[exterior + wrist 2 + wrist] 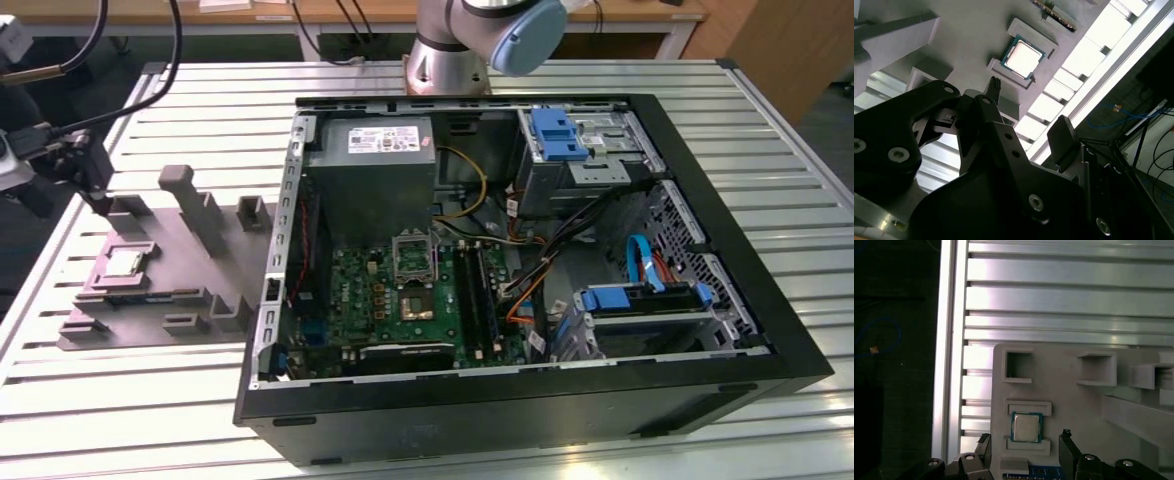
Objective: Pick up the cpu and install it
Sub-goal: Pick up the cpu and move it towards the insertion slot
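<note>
— Black links of the gripper (pixel 1025 436) sit closest to the lens in both wrist views. Does it carry anything?

— Nothing. The two fingers (pixel 1068 452) stand wide apart with only air between them, so the jaws are open and empty.

— Where is the cpu (pixel 1026 427), then?

— It lies flat in its shallow recess on the grey fixture (pixel 1069 405), silvery top up, not yet lifted. In the exterior view the fixture rests on the slatted table (pixel 134 400), at that view's left, right beside the computer case (pixel 534 410).

— And how does the chip lie relative to the jaws?

— In the first wrist view it sits on the line between the two fingertips but beyond them, touching neither. The exterior view shows the gripper hanging over the far part of the fixture, with the chip lower and nearer. It is lined up, by the look of it, but clearly apart.

— What about the socket (pixel 414 252)?

— Its metal frame shows on the motherboard (pixel 400 300) inside the case, and no chip appears to be seated there, though that is hard to make out.

— So how far along is the task?

— Early, as a judgement. The approach seems under way, while both the pick and the install remain undone.
</note>
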